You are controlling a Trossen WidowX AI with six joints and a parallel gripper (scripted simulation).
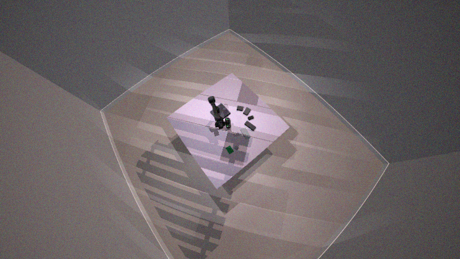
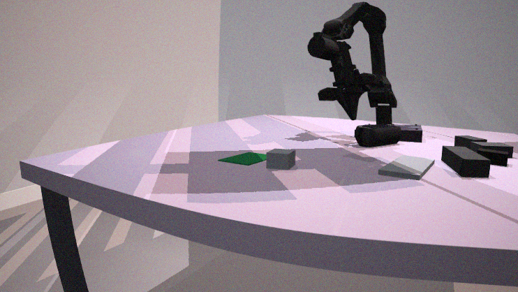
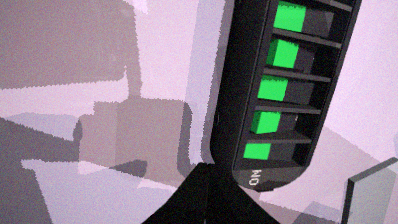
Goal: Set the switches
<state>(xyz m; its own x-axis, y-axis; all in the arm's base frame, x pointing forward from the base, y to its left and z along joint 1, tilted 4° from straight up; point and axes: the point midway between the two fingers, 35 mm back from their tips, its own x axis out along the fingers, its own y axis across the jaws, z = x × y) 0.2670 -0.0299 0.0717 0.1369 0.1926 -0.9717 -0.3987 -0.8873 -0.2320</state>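
Spanning a grey-walled room, pale lilac bench (image 2: pixel 108 188), shadow-striped; fingers closed, gripping nothing.

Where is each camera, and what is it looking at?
Top: high overhead, looking down at the whole bench and arm.
Exterior: low beside the bench edge, looking across at the arm, its shut gripper above the controller unit.
Wrist: on the arm, looking down past the gripper at the switches.
All three show the controller unit.
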